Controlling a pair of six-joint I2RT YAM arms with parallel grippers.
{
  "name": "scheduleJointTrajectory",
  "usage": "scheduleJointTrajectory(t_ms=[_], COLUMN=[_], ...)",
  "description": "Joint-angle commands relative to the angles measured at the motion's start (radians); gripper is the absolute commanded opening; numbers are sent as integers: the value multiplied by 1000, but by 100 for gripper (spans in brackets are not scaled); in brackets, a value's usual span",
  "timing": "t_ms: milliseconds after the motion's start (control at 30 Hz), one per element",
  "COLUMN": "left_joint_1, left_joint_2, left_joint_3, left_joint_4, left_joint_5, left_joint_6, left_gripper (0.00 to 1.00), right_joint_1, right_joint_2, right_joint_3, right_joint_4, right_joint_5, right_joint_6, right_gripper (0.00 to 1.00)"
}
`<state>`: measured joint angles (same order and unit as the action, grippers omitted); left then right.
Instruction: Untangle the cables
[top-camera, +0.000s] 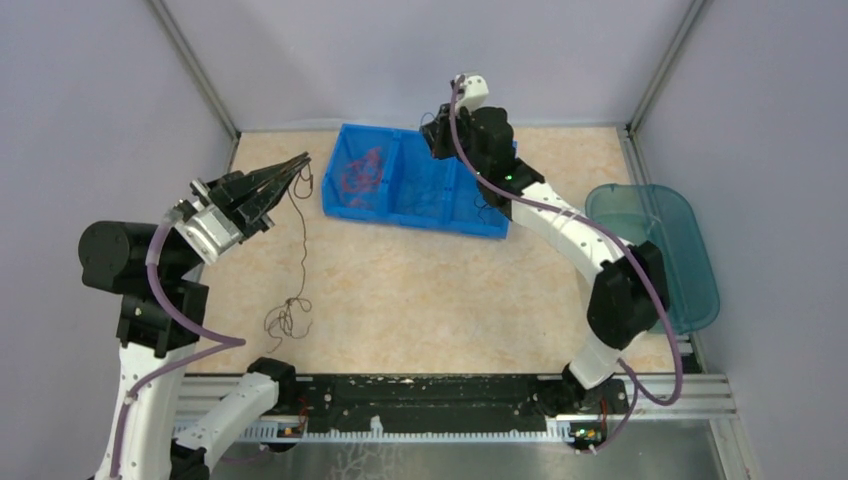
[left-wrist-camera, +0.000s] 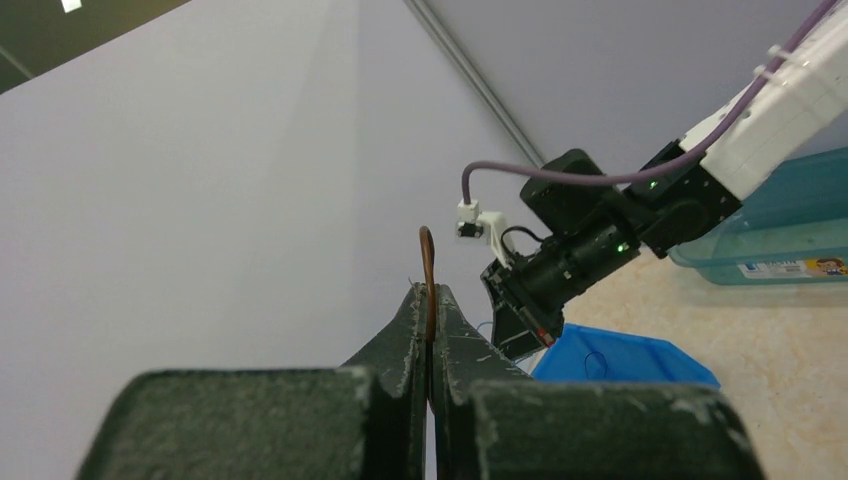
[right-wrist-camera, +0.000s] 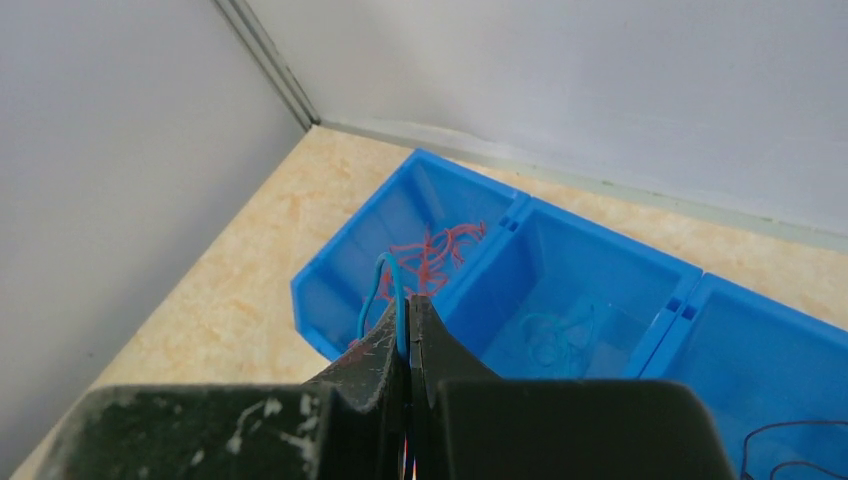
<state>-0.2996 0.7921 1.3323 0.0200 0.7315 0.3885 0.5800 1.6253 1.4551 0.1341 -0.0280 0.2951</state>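
- Cables (top-camera: 360, 176) lay mostly sorted by colour in the three-compartment blue bin (top-camera: 400, 217). Red ones were in its left compartment, a thin blue coil (right-wrist-camera: 555, 335) in the middle one, and black strands (right-wrist-camera: 790, 450) in the right one.
- The right hand (right-wrist-camera: 408, 305) hung above the bin with its jaws pressed together on a blue cable (right-wrist-camera: 385, 285). A short loop of it arched up from the fingertips. In the wrist view the hand sat roughly over the divider between the left and middle compartments.
- The left hand (top-camera: 300, 162) was raised off the bin's left side, jaws clamped on a dark brown cable (top-camera: 302, 240). That wire hung from the tips down to the tabletop (top-camera: 430, 300), where its lower end curled up on the near-left side of the bin, well apart from it. I could not tell whether that curl was one wire or several knotted together.
- The step in hand looked like delivery: two separated cables were held and neither had been dropped yet.
- For the blue cable, the next move would call for centring the right hand over the bin's middle compartment, then parting the jaws. Such a thin, springy wire might cling to a pad or spring across the divider.
- The brown cable would need lifting until its trailing curl cleared the tabletop, then carrying to the bin's right compartment.
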Motion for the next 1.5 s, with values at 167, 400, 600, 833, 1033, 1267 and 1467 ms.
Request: scheduleJointTrajectory(t_ms=[167, 400, 600, 833, 1033, 1267, 1467], left_joint_1=[-3, -3, -3, -3, -3, -3, -3], left_joint_2=[-36, -44, -43, -32, -23, -20, -1], left_joint_3=[6, 4, 9, 20, 38, 60, 93], left_joint_4=[-29, -28, -22, -2, 6, -6, -4], left_joint_5=[52, 50, 51, 58, 59, 62, 71], left_joint_6=[-22, -22, -23, -49, -56, -39, -58], left_gripper=[0, 0, 0, 0, 0, 0, 0], right_joint_1=[-8, -12, -16, -16, -11, 88, 234], right_joint_2=[202, 328, 385, 305, 74, -222, -262], right_joint_3=[125, 190, 296, 274, 17, -399, -452], right_joint_4=[46, 15, -104, -145, 78, 642, 661], right_joint_5=[16, 44, 12, 26, -242, -697, -776], right_joint_6=[-89, -122, -166, -185, -132, 23, -24], right_gripper=[0, 0, 44, 55, 56, 60, 64])
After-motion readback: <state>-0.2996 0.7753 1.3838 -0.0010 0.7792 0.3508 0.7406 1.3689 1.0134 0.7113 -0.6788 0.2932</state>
